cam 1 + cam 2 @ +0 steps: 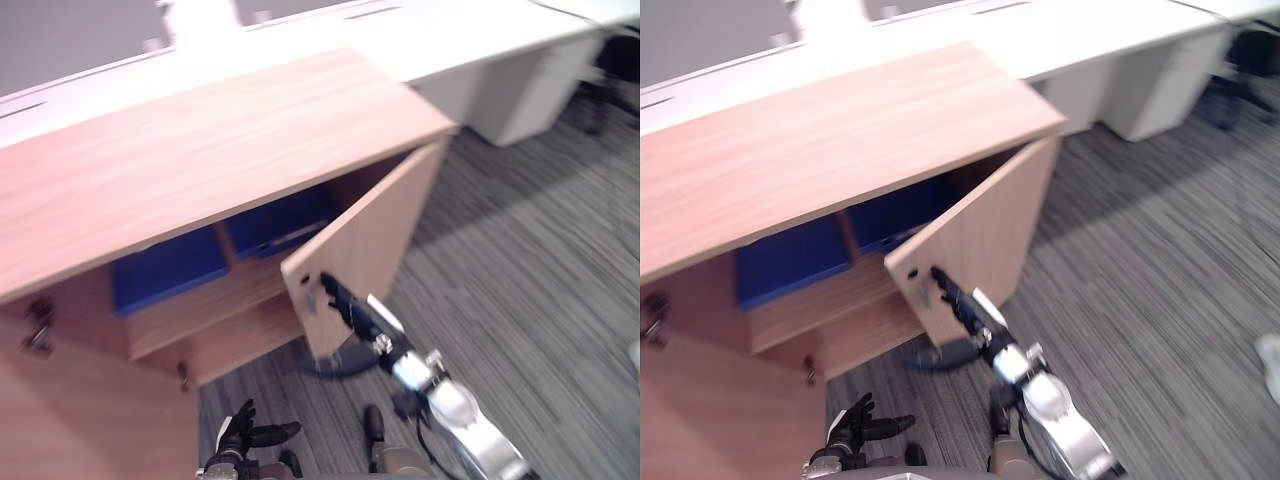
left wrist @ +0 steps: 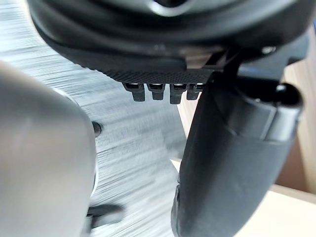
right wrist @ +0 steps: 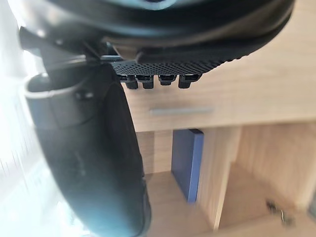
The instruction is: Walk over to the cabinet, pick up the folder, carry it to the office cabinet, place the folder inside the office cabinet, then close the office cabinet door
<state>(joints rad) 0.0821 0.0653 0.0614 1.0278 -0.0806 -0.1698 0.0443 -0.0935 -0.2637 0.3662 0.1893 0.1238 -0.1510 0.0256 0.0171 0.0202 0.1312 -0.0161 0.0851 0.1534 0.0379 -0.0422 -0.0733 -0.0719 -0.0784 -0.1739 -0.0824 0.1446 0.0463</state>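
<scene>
Fingers [image 1: 332,292] of the right hand [image 1: 352,312] straight, empty, tips at the free edge of the open door [image 1: 380,230]; left hand [image 1: 240,432] low, slack, empty. Blue folder [image 1: 270,228] already shelved inside the office cabinet [image 1: 220,150]. Door judged stiff, light-swinging: flat push on outer face near that edge.

No legible text or signs

Blue folder [image 1: 170,268] on shelf [image 1: 215,300] in cabinet [image 1: 200,150] w/ door [image 1: 365,250] half-open.
</scene>
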